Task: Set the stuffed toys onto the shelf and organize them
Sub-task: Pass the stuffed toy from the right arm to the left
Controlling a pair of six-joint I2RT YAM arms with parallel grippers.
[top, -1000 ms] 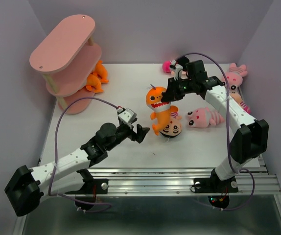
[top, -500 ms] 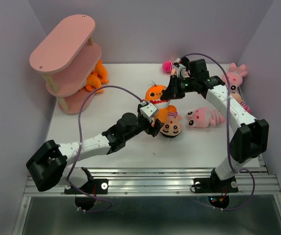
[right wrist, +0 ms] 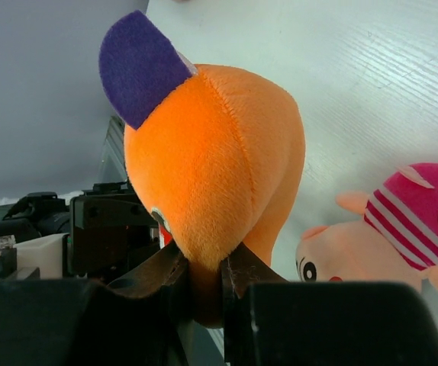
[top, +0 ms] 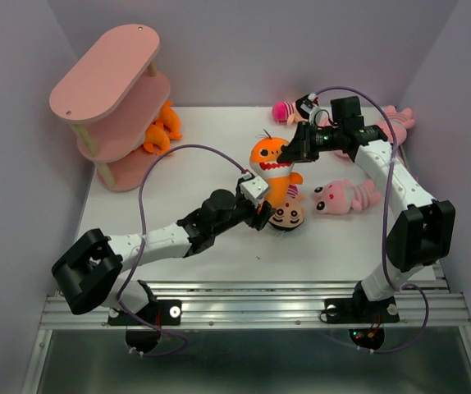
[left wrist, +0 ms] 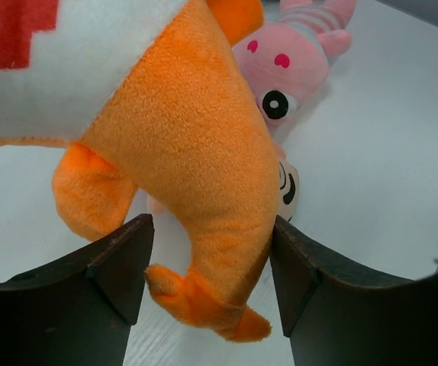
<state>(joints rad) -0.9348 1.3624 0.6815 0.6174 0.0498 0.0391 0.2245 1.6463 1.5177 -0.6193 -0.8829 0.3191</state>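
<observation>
The right gripper [right wrist: 204,278] pinches the shark [top: 272,168] by the back of its head, holding it upright mid-table over a doll [top: 285,215]. The left gripper [left wrist: 209,229] has its fingers spread on either side of the tail, not yet clamped. Two orange toys [top: 160,131] already sit at the lower tiers of the shelf [top: 104,74], far left, while this shark, the dolls and the pink animals [top: 346,195] on the right are unshelved, so the task looks under halfway.

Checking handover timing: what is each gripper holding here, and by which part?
Right gripper pinches the orange shark toy by its head; left gripper straddles its tail end, jaws open, not clamped yet.
</observation>
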